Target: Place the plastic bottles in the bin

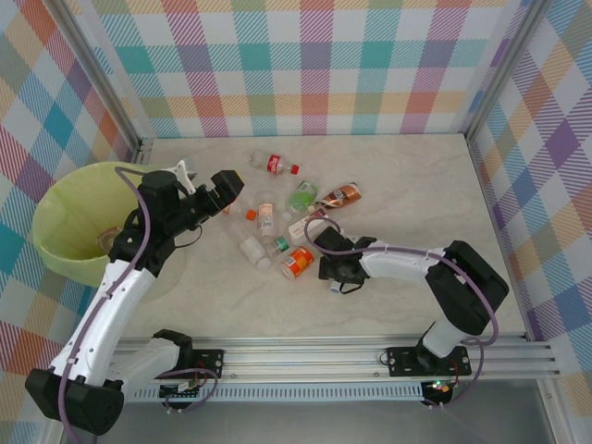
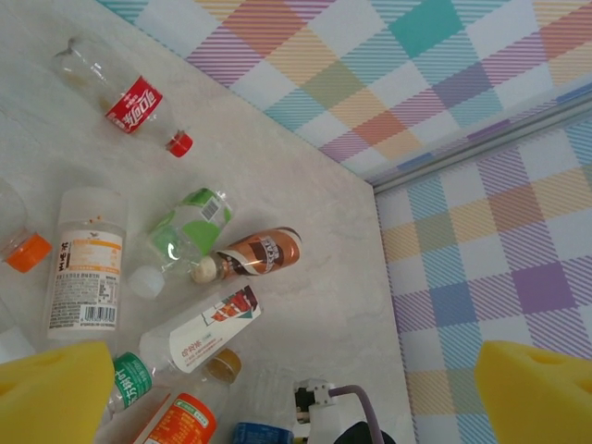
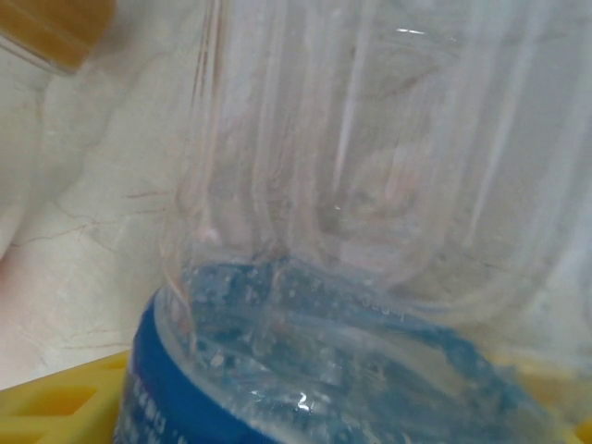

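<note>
Clear plastic bottle (image 3: 370,185), blue-labelled — at right gripper (image 1: 326,270)

Pastel plaid walls (image 1: 314,65) surround a cream, faintly veined table (image 1: 416,194). The bin (image 1: 69,208) is pale yellow-green. The red-labelled bottle (image 2: 134,100) has a red cap. The green-labelled bottle (image 2: 190,227) has a white one. The close-up clear bottle (image 3: 370,185) seems blue-banded. The finger pads (image 2: 51,393) are yellow.
</note>
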Controlling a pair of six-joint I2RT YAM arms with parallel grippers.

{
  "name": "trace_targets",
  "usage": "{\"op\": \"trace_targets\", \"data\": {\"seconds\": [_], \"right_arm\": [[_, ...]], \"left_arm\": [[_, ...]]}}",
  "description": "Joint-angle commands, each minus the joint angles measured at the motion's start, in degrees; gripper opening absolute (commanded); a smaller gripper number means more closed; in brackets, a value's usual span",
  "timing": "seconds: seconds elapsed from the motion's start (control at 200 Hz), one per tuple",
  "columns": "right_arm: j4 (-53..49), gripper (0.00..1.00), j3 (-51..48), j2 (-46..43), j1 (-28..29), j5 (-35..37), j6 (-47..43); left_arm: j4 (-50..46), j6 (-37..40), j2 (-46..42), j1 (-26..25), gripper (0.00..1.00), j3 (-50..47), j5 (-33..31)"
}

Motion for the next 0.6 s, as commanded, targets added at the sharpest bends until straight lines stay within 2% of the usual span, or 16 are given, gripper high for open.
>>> {"op": "trace_targets", "data": {"seconds": [0.0,0.215,0.41,0.595], "right_arm": [[2.06,0.69,-1.99,-1.28,-0.11,3.94,-6.41],[6.05,0.58,-5.20,-2.66,-0.11,3.27,-10.19],[11.26,0.52,-6.92,-7.16,-0.07,1.12,-12.72],[17.21,0.48,-8.25,-13.13,-0.07,-1.81,-15.81]], "left_arm": [[0.58,1.63,2.25,-3.17,1.00,2.58,-1.87],[-6.96,5.49,7.68,-9.27,1.00,7.70,-8.45],[-6.84,6.68,12.01,-12.64,1.00,8.19,-10.81],[-7.86,7.02,16.78,-13.41,1.00,9.65,-8.00]]}}
